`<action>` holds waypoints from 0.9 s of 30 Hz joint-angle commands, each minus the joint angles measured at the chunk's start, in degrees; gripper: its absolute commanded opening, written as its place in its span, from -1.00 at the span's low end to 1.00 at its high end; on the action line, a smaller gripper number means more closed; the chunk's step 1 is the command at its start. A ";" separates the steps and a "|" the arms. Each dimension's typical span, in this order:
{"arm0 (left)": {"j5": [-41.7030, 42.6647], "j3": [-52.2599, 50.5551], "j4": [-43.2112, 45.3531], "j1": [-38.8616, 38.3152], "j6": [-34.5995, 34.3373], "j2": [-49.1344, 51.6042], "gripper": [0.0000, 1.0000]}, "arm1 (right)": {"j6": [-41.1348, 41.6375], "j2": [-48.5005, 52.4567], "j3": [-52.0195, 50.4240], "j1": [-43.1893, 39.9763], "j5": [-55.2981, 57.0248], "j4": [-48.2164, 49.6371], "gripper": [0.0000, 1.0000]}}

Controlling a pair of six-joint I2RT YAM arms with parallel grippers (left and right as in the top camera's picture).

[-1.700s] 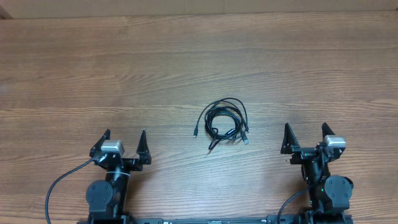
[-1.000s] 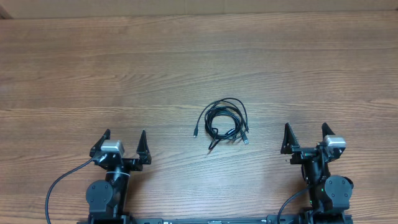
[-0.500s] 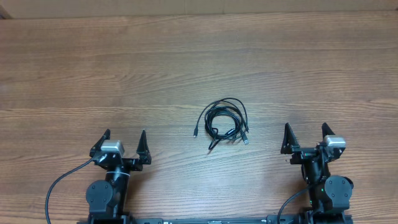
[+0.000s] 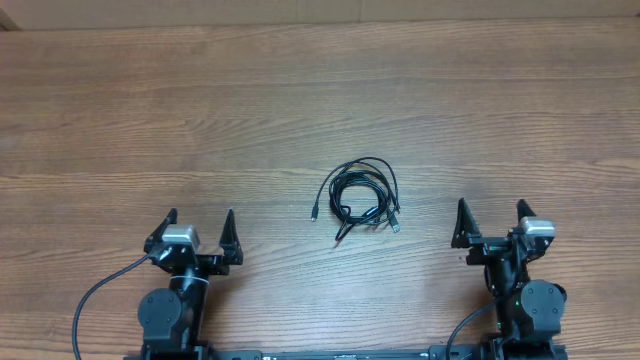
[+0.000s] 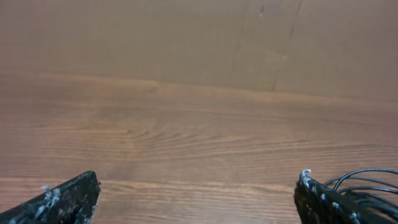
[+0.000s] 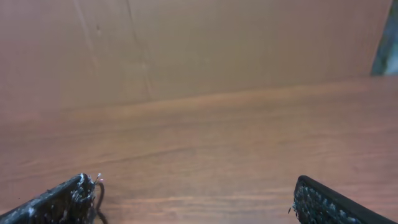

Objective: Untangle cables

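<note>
The cables [image 4: 362, 194] lie as one small tangled coil of thin black cords in the middle of the wooden table, with plug ends at the coil's left and lower right. My left gripper [image 4: 200, 222] is open and empty at the near left, well to the left of the coil. My right gripper [image 4: 492, 216] is open and empty at the near right, to the right of the coil. In the left wrist view cable loops [image 5: 367, 180] show just past the right finger. In the right wrist view a bit of cable [image 6: 99, 198] shows by the left finger.
The wooden table [image 4: 150, 120] spreads bare around the coil. A brown cardboard wall [image 5: 186, 37] stands along the far edge. Thick black arm wiring [image 4: 95, 300] hangs by the left arm base, and more [image 4: 465, 330] by the right arm base.
</note>
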 commanded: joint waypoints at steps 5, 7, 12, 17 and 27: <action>-3.50 6.27 -10.75 0.24 -0.39 -0.17 0.99 | 0.02 -0.44 3.30 -0.13 1.88 -3.93 1.00; -3.63 8.26 -13.18 0.24 -0.39 0.66 0.99 | 1.53 -0.44 4.07 -0.13 2.84 -5.64 1.00; -3.56 12.33 -16.35 0.24 -0.42 4.72 0.99 | 3.23 -0.28 5.68 -0.13 4.24 -8.02 1.00; -2.91 17.35 -16.37 0.24 -0.85 12.57 0.99 | 3.23 3.10 8.17 -0.13 4.26 -9.79 1.00; 1.57 31.21 -21.51 0.24 -1.75 29.62 0.99 | 3.23 20.94 18.12 -0.13 4.22 -12.22 1.00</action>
